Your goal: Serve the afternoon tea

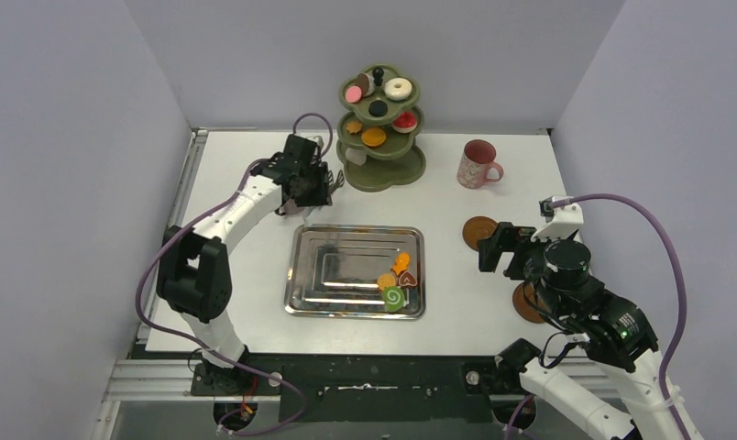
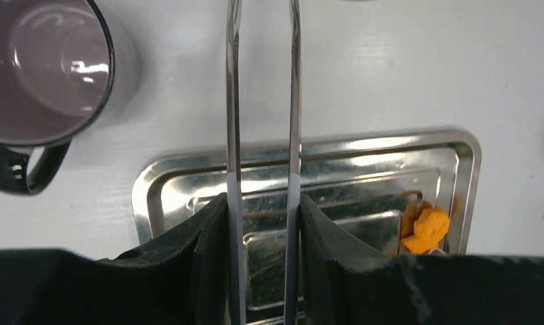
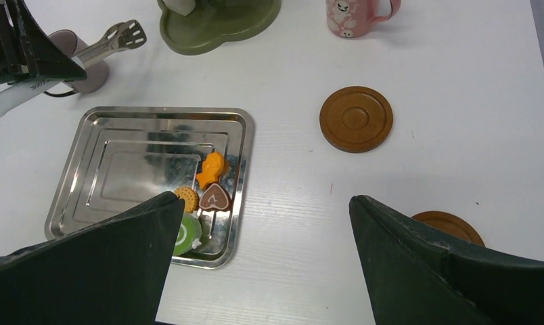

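Note:
The olive-green three-tier stand [image 1: 380,170] at the back holds several sweets, among them a white donut [image 1: 399,89]. More sweets lie in the steel tray's right corner: an orange one [image 1: 401,263] [image 3: 211,168] [image 2: 425,230], a brown heart [image 3: 215,197], a biscuit [image 3: 185,197] and a green swirl roll [image 1: 393,298] [image 3: 183,234]. The pink mug [image 1: 478,165] [image 3: 354,17] stands at the back right. The mauve mug [image 2: 46,68] [image 3: 88,70] stands beside my left gripper [image 1: 308,188] [image 2: 264,203], which is shut on the metal tongs [image 2: 234,101] [image 3: 114,37]. My right gripper [image 1: 507,252] [image 3: 266,203] is open and empty above the table.
The steel tray [image 1: 342,266] [image 3: 120,156] [image 2: 181,169] lies mid-table. One brown coaster [image 1: 480,232] [image 3: 356,118] lies right of it, and a second [image 1: 528,302] [image 3: 452,223] is partly under my right arm. Grey walls close in the table.

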You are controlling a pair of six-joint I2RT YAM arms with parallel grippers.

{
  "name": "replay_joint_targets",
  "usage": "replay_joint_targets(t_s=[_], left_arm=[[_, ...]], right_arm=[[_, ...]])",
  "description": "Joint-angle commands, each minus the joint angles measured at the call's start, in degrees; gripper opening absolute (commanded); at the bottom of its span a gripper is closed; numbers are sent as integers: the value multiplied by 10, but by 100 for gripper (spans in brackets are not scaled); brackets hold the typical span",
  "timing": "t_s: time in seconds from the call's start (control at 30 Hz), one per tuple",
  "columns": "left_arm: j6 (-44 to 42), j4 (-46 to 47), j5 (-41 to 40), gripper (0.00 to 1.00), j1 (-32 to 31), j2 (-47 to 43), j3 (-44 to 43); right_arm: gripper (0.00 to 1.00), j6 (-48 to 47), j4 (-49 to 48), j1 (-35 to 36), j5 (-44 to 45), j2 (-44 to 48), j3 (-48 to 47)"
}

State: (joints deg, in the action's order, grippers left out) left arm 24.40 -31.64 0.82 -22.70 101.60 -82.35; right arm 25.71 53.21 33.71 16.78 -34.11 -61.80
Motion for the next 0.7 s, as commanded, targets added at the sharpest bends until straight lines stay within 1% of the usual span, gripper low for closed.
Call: replay_joint_targets(t_s=[0.0,0.13,0.23,0.67], left_arm=[[-17,-55,15,33,-28,-58,3],[-40,-98,-2,33,-67,-79,5],[-52,-109,-25,33,-102,-103,19],[-70,-134,-28,39,-227,-169,35]], right_arm=[[100,-14,-17,-3,-8,2,-4],[100,-17,-10,-3,-6,4,-4],[100,-19,-2,-4,1,11,-4],[100,-21,21,-3,24,19,-20]])
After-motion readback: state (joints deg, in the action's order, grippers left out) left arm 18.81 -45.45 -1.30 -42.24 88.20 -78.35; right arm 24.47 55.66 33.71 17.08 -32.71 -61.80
